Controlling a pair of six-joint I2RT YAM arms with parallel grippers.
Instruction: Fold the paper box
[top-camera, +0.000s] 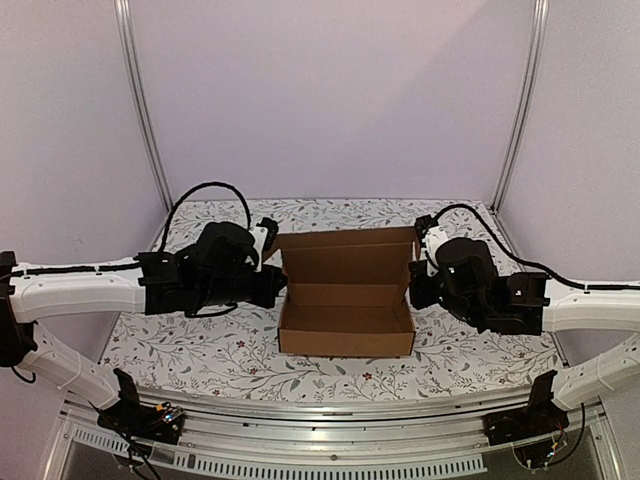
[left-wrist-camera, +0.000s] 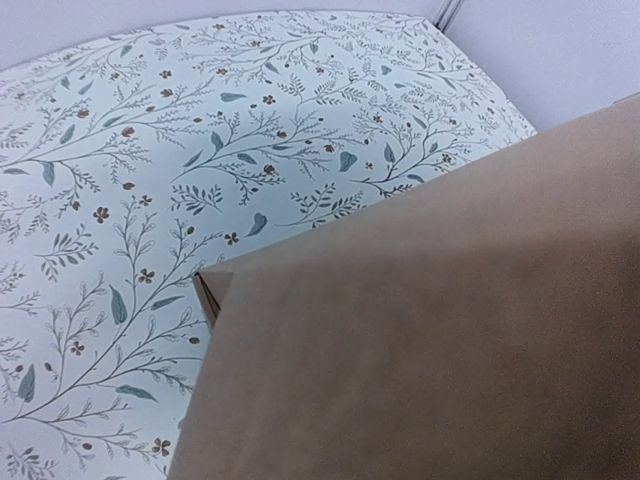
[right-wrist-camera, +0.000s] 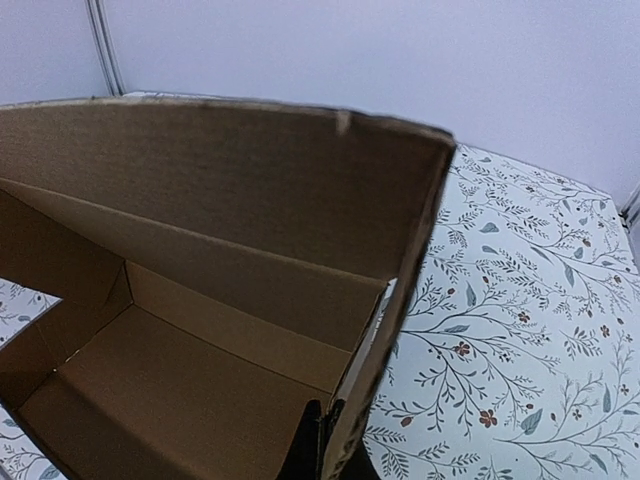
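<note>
Paper box (top-camera: 345, 300) on counter (top-camera: 200, 350), lid up; left gripper (top-camera: 278, 287) and right gripper (top-camera: 415, 288) both closed against its sides, hold unclear.

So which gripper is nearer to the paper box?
Right, narrowly. The right gripper touches the right wall of the paper box; the left gripper is beside its left wall, contact unclear.

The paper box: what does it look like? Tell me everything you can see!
The paper box is plain brown cardboard, with no print. It stands open on the flowery table, a shallow tray with its walls up and its lid flap standing at the back. The left hand and right hand are right against its side walls.
</note>
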